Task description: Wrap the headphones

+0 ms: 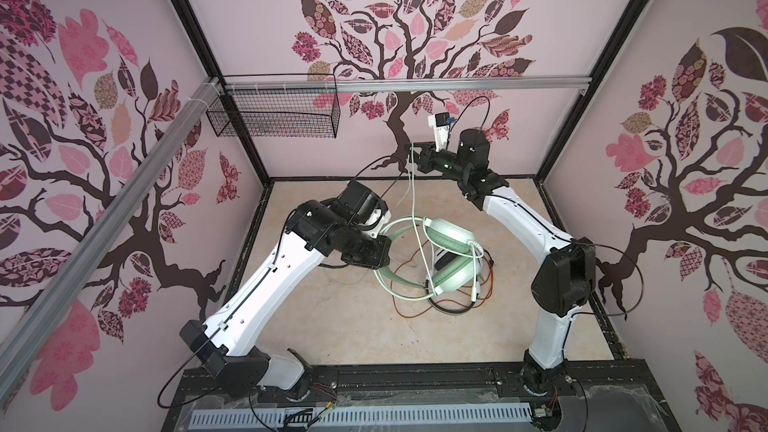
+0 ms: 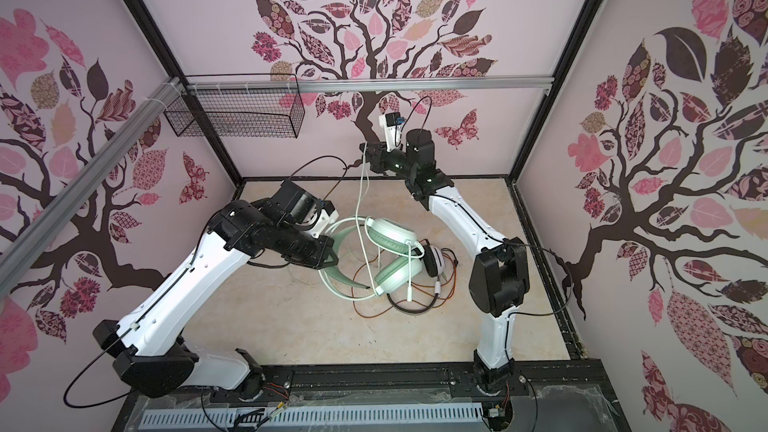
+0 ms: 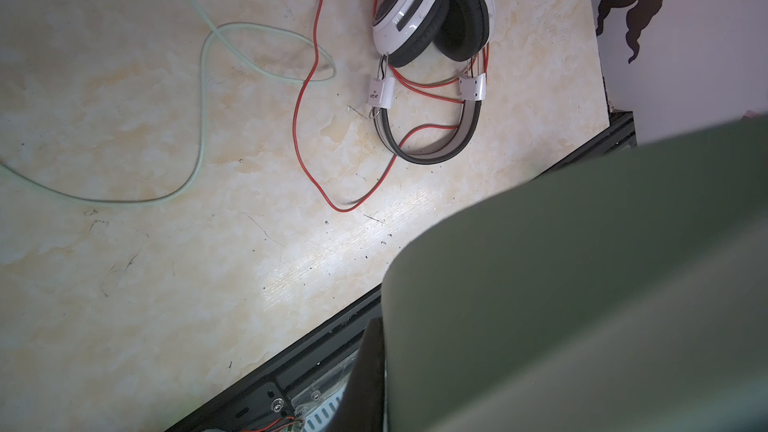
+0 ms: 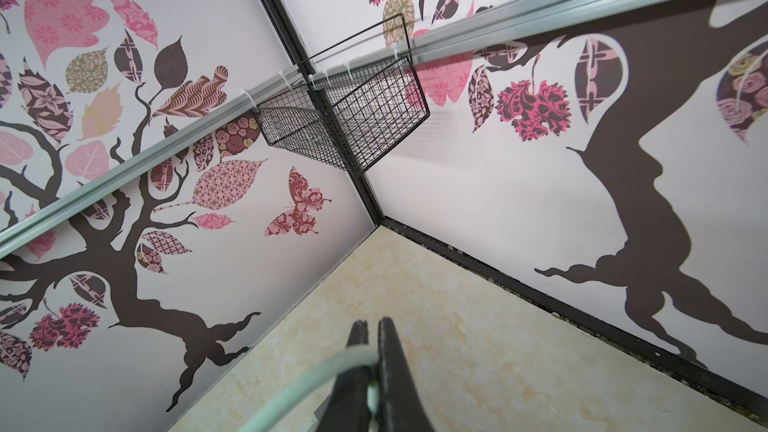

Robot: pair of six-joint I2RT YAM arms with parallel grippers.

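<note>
right wrist view: right pincer pinched shut on the pale cord; left wrist view: left pincer clamps the mint-green headphones

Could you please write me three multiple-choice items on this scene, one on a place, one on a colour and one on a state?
1. Where does the black wire basket hang?
A) from the rail, in the back-left corner
B) on the tabletop
C) on the right wall

2. What colour is the cord of the white-and-black headphones?
A) blue
B) orange-red
C) yellow

3. What is the right gripper doing?
A) resting open on the table
B) pinching the pale green cord aloft
C) gripping the basket

Answers: 1 A, it hangs from the rail beside the corner post; 2 B, red loops lie around the band; 3 B, its fingers close on the cord, high up.
</note>
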